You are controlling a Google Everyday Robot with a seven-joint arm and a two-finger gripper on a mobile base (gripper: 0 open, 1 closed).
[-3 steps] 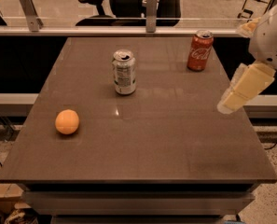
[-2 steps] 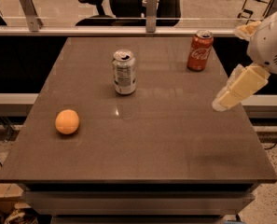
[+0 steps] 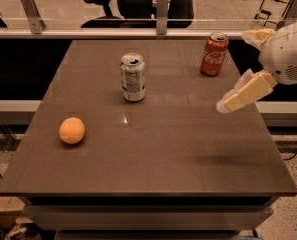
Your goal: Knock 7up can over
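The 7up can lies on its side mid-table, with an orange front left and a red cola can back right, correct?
No: the camera view shows the 7up can standing upright, not on its side. The orange and red cola can are as stated. The pincer hovers at the table's right edge, clear of the can.

Light: warm, brownish, moderate, coming from above. The floor behind the rail is brightest, and there is a dark band under the rail.

Table (image 3: 153, 154): matt top with a pale sheen across the middle and one small bright glint in front of the 7up can (image 3: 133, 77). The can's rim catches light.

Orange ball (image 3: 72, 130): soft, faint shadow at its base.

Gripper (image 3: 229, 103): pale and well lit, above the table's right edge. A diffuse dark patch lies on the top below it.
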